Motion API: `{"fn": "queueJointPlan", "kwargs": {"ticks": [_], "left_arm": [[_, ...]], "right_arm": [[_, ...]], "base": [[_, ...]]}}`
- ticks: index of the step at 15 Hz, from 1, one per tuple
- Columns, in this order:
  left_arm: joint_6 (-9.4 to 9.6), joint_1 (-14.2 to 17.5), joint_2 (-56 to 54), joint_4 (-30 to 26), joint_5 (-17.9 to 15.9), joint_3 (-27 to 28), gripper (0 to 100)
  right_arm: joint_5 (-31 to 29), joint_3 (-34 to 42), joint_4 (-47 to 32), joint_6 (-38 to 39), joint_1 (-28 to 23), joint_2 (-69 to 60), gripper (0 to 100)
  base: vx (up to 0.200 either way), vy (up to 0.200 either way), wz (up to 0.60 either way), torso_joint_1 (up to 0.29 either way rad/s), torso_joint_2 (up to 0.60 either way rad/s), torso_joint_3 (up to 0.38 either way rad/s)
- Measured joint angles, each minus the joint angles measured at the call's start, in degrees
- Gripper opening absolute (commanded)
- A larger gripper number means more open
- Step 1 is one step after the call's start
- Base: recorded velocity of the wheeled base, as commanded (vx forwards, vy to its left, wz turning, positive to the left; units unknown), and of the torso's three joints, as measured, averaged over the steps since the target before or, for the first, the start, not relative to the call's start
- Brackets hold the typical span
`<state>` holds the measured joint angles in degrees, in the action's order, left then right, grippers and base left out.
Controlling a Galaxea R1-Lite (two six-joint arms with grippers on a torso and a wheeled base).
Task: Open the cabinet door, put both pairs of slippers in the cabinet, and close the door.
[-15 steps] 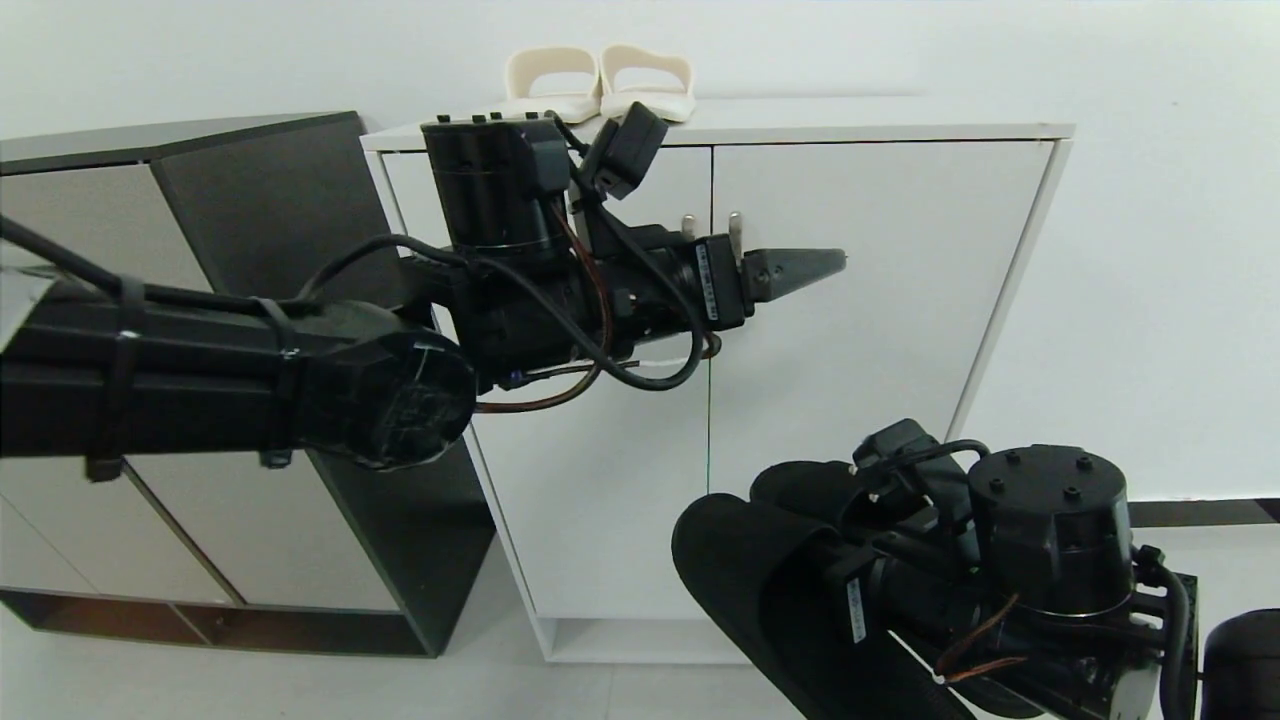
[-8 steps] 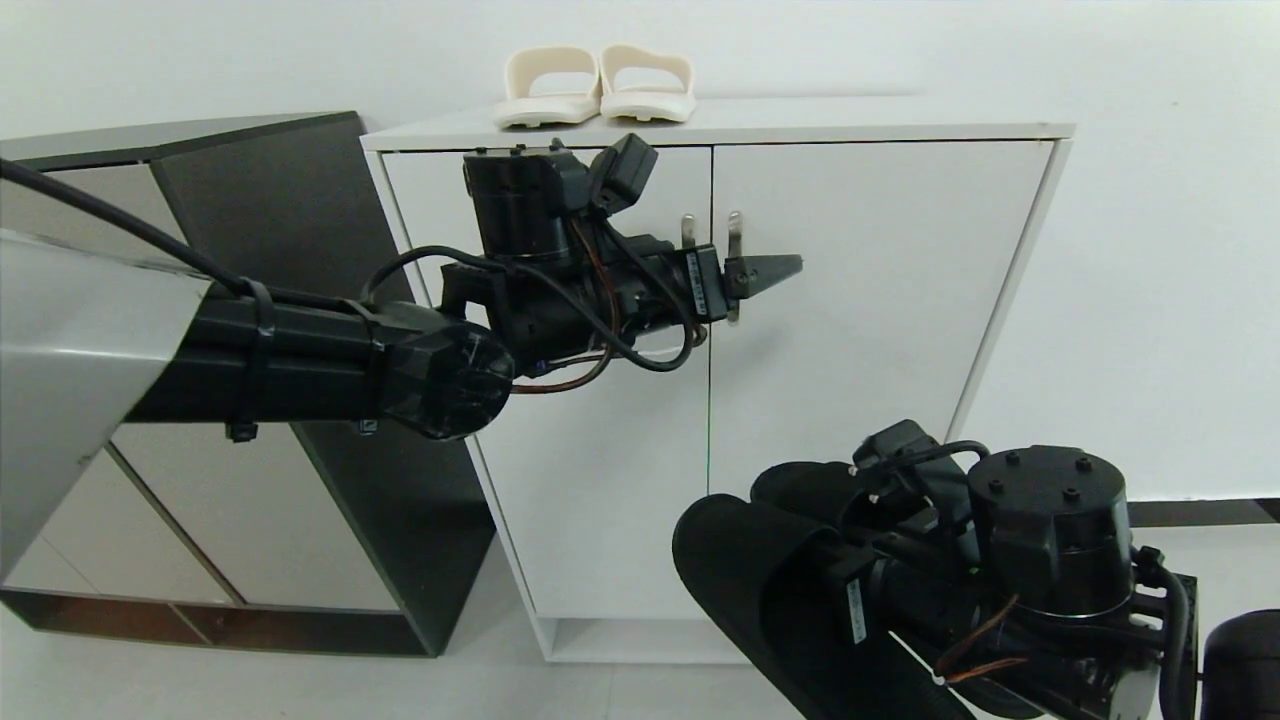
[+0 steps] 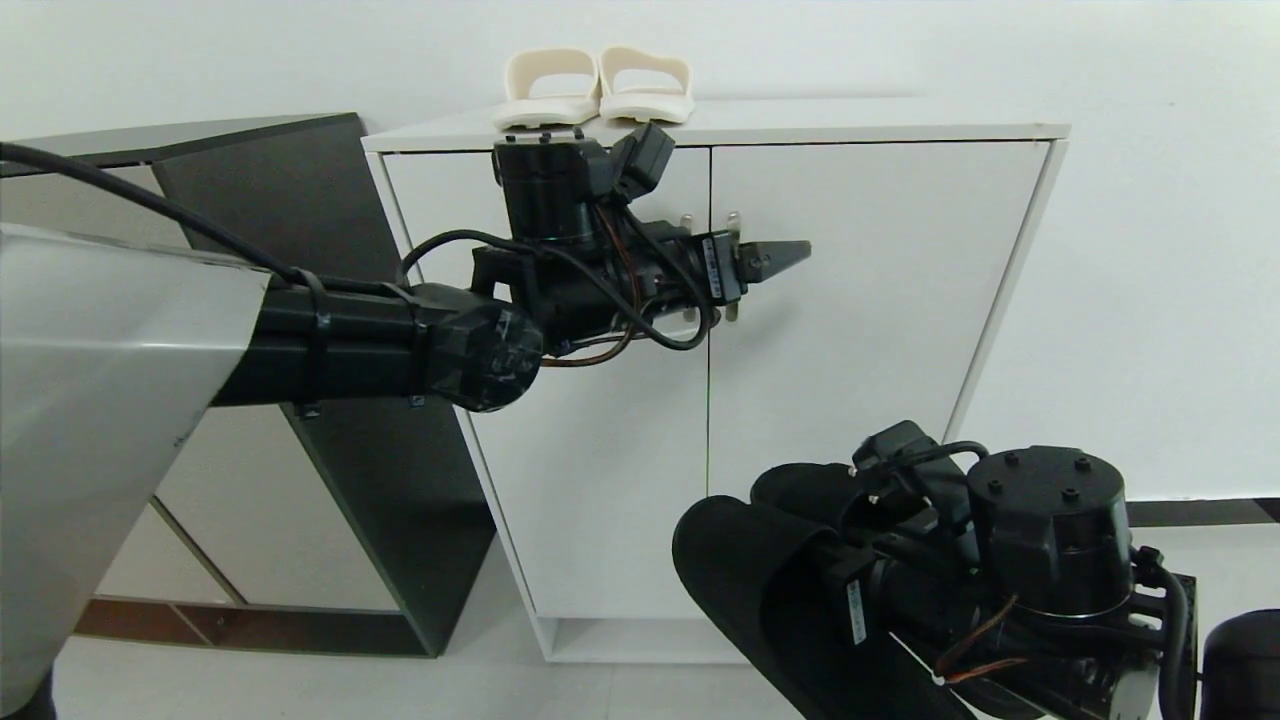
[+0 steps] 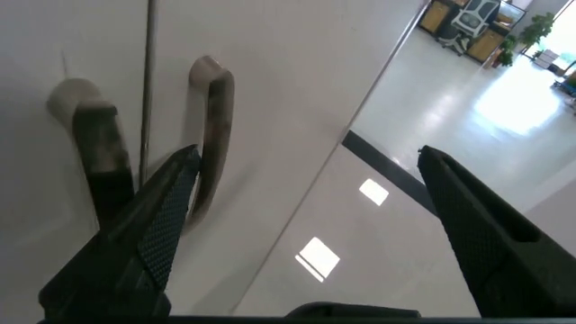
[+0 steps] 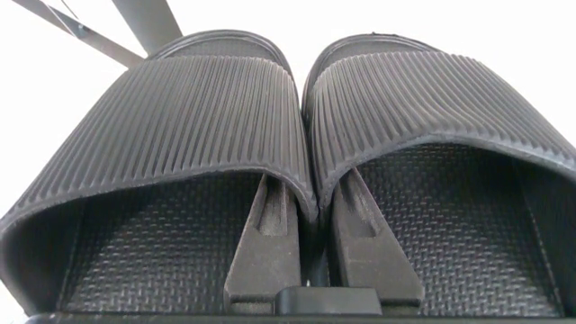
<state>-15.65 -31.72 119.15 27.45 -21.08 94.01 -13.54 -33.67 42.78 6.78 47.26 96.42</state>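
Note:
The white cabinet (image 3: 860,300) has both doors shut, with two metal handles (image 3: 733,222) side by side at the middle seam. My left gripper (image 3: 778,256) hovers just in front of those handles; in the left wrist view it (image 4: 310,166) is open, one finger (image 4: 157,229) close beside the right door's handle (image 4: 214,117). A cream pair of slippers (image 3: 597,85) lies on the cabinet top. Low at the right, my right gripper (image 5: 315,243) is shut on the black pair of slippers (image 3: 770,570), its fingers (image 5: 264,243) inside them, pinching the touching straps (image 5: 306,135) together.
A dark cabinet with pale grey fronts (image 3: 290,210) stands against the white cabinet's left side. A white wall rises behind, and pale floor (image 3: 300,690) lies below. Bare floor (image 4: 423,153) stretches off beside the cabinet.
My left arm has stretched forward and sunk a little, bringing its gripper close up to the door handles. The right arm with the black slippers has kept still.

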Motion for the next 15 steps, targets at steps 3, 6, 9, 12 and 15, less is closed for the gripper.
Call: {"fn": "queueJointPlan", "kwargs": {"ticks": [3,6,9,12,15], "left_arm": [[0.04,-1.05,1.08,-0.22,0.17,0.63,100],[-0.02,-1.60,1.35,-0.37,0.41,0.56,0],[0.09,-1.84,0.28,-0.13,-0.02,-1.51,0],[0.00,-2.79,-3.05,0.40,-0.21,-6.64,0],[-0.02,-5.01,-7.61,3.28,0.00,-13.67,0]], "right_arm": [[0.00,0.02,0.02,0.00,0.00,0.00,0],[0.22,0.38,0.00,0.00,0.00,-0.05,0],[6.27,2.06,-0.06,-0.09,0.09,-0.80,0],[11.96,4.88,0.09,-2.13,0.09,-2.82,0],[15.79,7.41,1.18,-3.99,0.09,-4.33,0]], "base": [[0.000,0.000,0.00,0.000,0.00,0.000],[0.000,0.000,0.00,0.000,0.00,0.000],[0.000,0.000,0.00,0.000,0.00,0.000],[0.000,0.000,0.00,0.000,0.00,0.000],[0.000,0.000,0.00,0.000,0.00,0.000]]}}
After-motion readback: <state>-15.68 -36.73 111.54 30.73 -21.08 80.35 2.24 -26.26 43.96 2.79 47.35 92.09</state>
